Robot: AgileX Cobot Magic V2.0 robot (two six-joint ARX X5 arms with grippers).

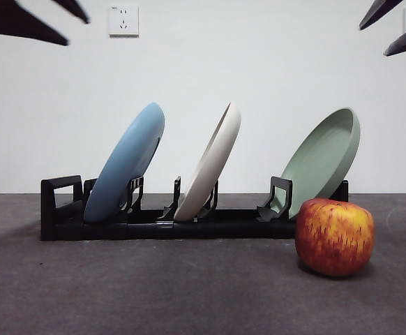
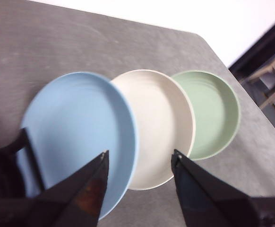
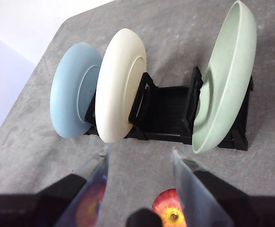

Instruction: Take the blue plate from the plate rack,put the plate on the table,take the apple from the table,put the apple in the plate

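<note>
Blue plate [image 1: 126,164] leans in the plate rack [image 1: 63,216], leftmost slot, beside the cream plate [image 1: 210,164] and green plate [image 1: 325,160]. Apple [image 1: 334,236] sits on the surface [image 1: 154,286] out front. Left end effector [image 2: 138,163] and right end effector [image 3: 138,158] both hover above, jaws part open, empty.

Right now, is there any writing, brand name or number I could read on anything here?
None can be read.
Wall socket: tiny marks at its corner, too small to read.
Blue plate, cream plate, green plate, apple, plate rack: no text or labels show.
</note>
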